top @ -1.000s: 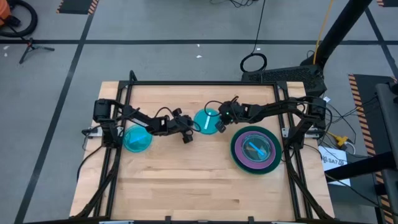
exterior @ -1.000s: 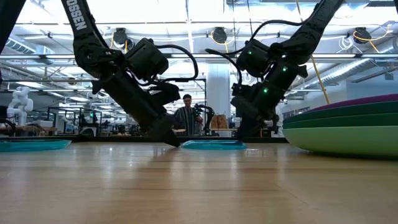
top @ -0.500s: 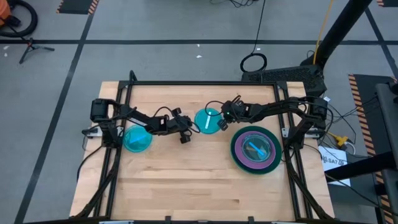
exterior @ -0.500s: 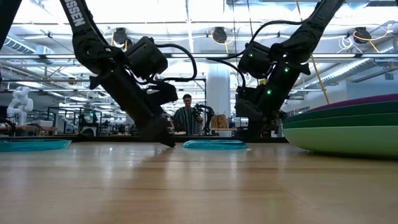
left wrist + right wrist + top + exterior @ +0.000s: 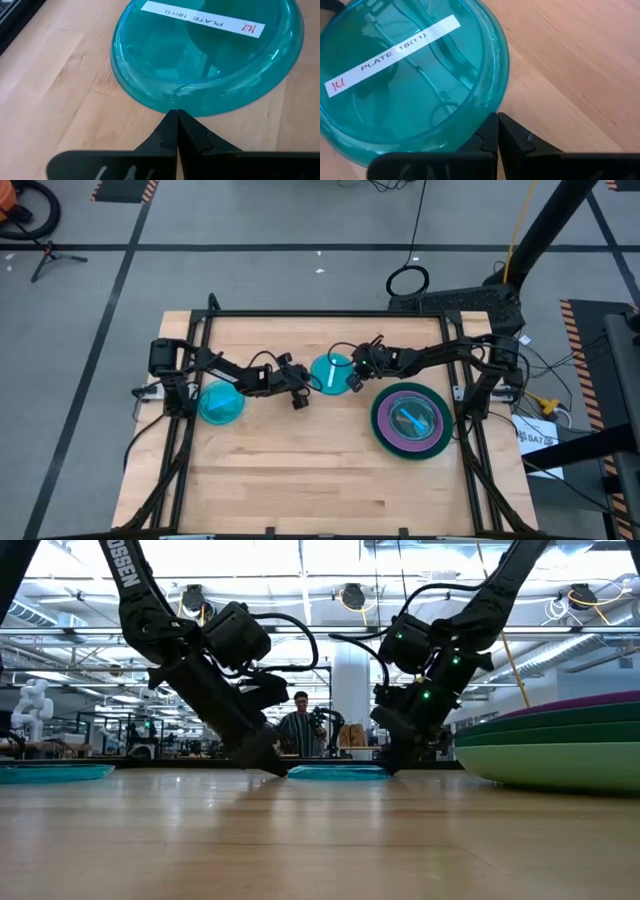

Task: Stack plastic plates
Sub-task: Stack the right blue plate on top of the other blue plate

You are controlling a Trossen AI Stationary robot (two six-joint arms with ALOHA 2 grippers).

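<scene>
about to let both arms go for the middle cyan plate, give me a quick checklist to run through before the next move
1. Left pincer shut, tip at the rim of the middle cyan plate: ok.
2. Right pincer shut, tip at the opposite rim of that plate: ok.
3. Plate lying flat on the table, label up: ok.
4. Plate actually lifted or pinched by either pincer: not ok, both tips sit outside the rim.
5. Stack at the right side free to receive a plate, nothing over it: ok.
6. Second cyan plate, partly under the left arm, is it being touched: cannot tell.
</scene>
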